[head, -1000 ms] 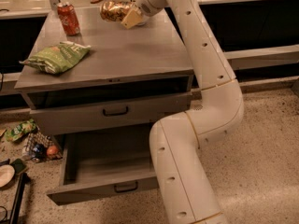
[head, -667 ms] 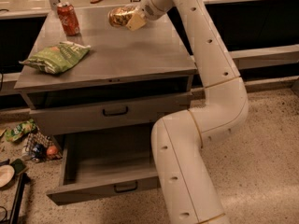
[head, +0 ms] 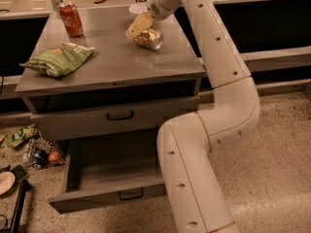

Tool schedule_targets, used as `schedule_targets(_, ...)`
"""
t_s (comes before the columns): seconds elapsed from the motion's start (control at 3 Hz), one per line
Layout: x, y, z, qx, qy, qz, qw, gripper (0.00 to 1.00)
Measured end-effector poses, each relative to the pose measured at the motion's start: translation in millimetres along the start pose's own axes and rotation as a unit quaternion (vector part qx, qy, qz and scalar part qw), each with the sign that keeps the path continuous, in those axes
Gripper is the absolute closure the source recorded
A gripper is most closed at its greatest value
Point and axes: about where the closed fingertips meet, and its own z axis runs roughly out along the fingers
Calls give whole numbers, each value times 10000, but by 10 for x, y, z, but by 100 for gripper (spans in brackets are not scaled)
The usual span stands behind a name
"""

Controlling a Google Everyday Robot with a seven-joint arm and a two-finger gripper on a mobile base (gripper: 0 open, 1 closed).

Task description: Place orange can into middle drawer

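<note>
Gripper: your gripper (head: 142, 33) sits over the far right part of the cabinet top (head: 112, 64). It hangs from the arm (head: 214, 57) that arches up from the lower right.
Grip: the pale fingers (head: 138, 25) are open beside the orange can (head: 149, 39), and they hold nothing.
Can: it is tilted, almost on its side, right at the level of the top. With the sheen beneath it you cannot tell lifted from touching.
Neighbours: the red cola can (head: 71, 19) stands upright near the far left corner, well apart from your gripper. The green chip bag (head: 58, 59) lies flat near the left front edge.
Middle drawer: the middle drawer (head: 97, 123), with its black handle (head: 120, 115), looks pushed in directly under the top.
Lowest drawer: the lowest drawer (head: 112, 178) is pulled well out (it is the open one, so do not take it for your target).
Done: you have let go of the can.
Left: you have yet to grasp the can and carry it forward and down. Judging by its closed front, the middle drawer needs opening before the can can go in. After that, release the can inside and draw the arm clear.
</note>
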Motion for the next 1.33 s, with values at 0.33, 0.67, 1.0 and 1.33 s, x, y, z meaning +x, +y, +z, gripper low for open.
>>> schedule_targets(0.33, -50, -55, -4, 162, -30, -31, 9999, 0)
schedule_targets(0.67, -105, -129, -31, 363, -102, -21, 9993, 0)
schedule_targets(1.0, -269, -385, -402, 1030, -336, -102, 9941, 0)
schedule_targets(1.33, -540, -679, -1224, 2265, -662, -560, 9701, 0)
